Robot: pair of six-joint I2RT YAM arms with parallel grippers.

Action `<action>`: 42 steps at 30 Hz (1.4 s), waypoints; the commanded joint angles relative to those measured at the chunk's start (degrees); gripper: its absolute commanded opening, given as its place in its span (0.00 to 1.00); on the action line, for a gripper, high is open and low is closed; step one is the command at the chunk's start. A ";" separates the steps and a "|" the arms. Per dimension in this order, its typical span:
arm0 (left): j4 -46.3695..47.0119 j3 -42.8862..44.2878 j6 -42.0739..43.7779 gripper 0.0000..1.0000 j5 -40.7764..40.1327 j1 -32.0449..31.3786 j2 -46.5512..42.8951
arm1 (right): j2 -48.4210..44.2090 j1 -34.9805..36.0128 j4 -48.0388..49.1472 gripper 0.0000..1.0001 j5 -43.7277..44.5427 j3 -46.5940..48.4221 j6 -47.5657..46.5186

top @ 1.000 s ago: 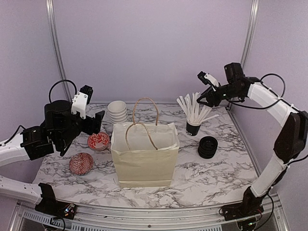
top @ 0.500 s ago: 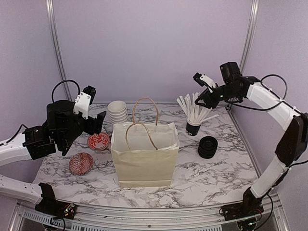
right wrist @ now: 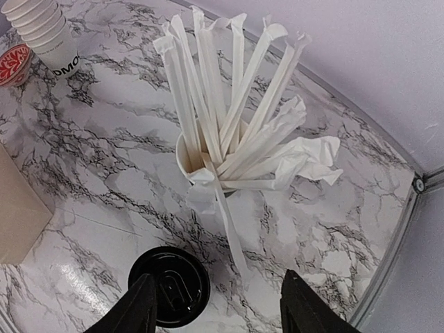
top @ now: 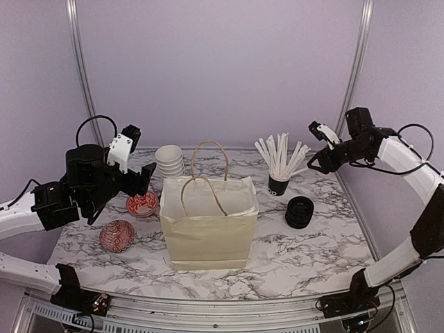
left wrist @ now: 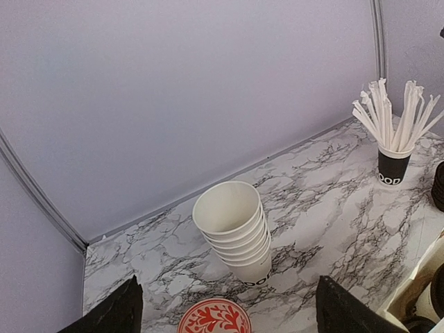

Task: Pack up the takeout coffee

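Of the takeout coffee I see only white and black shapes (left wrist: 429,306) inside the open top of the cream paper bag (top: 208,236), too cropped to tell apart. From above, the bag's inside (top: 208,198) looks pale and hides them. My left gripper (top: 141,177) hovers left of the bag, open and holding nothing. In the left wrist view the left gripper (left wrist: 229,281) faces the stacked white cups (left wrist: 236,229). My right gripper (top: 316,149) hangs open high at the back right. In the right wrist view the right gripper (right wrist: 218,276) faces the white stirrers and black lids.
A black cup of white stirrers (top: 279,182) stands behind the bag on the right, one stirrer (right wrist: 229,232) sticking out sideways. A stack of black lids (top: 300,211) sits right of the bag. Two red patterned bowls (top: 142,203) (top: 116,235) lie left. Metal posts (top: 354,62) frame the corners.
The right arm has pulled back to the right, away from above the stirrers. The left arm has hardly shifted.
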 commanded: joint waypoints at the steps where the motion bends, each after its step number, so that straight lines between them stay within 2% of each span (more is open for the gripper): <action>1: -1.00 0.60 0.75 0.87 1.22 0.12 -1.44 | 2.44 -0.45 -0.39 0.59 1.42 1.34 2.25; 9: -1.11 0.51 0.88 0.87 1.46 0.12 -1.89 | 6.83 -0.98 0.10 0.53 1.49 2.79 3.06; 12: -1.16 0.44 1.02 0.87 1.39 0.12 -1.74 | 8.17 -0.97 0.41 0.43 0.32 3.14 3.16; 15: -1.29 0.42 1.07 0.87 1.45 0.12 -1.57 | 8.64 -1.10 0.46 0.29 -0.81 3.77 3.21; 18: -1.29 0.42 1.06 0.87 1.56 0.12 -1.41 | 8.39 -1.04 0.71 0.24 -0.87 3.95 3.19; 23: -1.54 0.51 1.15 0.87 1.92 0.12 -0.72 | 7.33 -1.08 0.74 0.07 -0.92 3.82 3.12; 26: -1.72 0.60 1.37 0.87 1.85 0.12 -0.32 | 6.03 -1.12 0.56 0.01 -1.03 3.56 3.23; 42: -2.43 0.71 3.70 0.89 -0.78 0.12 -0.82 | -5.68 -1.08 -9.88 0.00 -2.30 9.32 0.14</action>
